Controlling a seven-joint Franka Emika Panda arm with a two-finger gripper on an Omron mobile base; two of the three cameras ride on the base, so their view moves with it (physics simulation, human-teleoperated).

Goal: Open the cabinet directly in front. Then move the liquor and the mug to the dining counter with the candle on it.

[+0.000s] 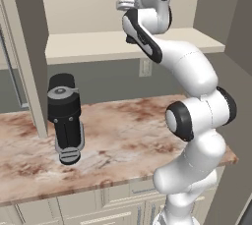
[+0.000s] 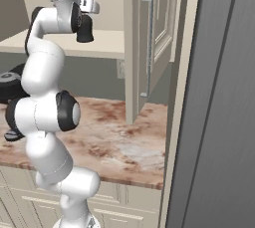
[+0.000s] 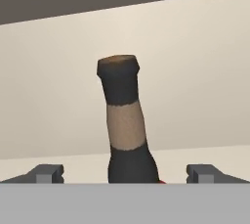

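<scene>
Our gripper stands wide around the liquor neck; closing too high could tip it off the cabinet shelf.

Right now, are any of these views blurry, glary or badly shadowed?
Hand view: the dark slim-necked bottle looks soft and pixelated close up. Left base view: flat light, faint shadow by the black appliance. Right base view: the cream cabinet door is sharp, no glare.

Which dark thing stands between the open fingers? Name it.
The liquor, slim with a narrow neck, on the cabinet shelf; the stout black appliance sits on the counter below.
</scene>
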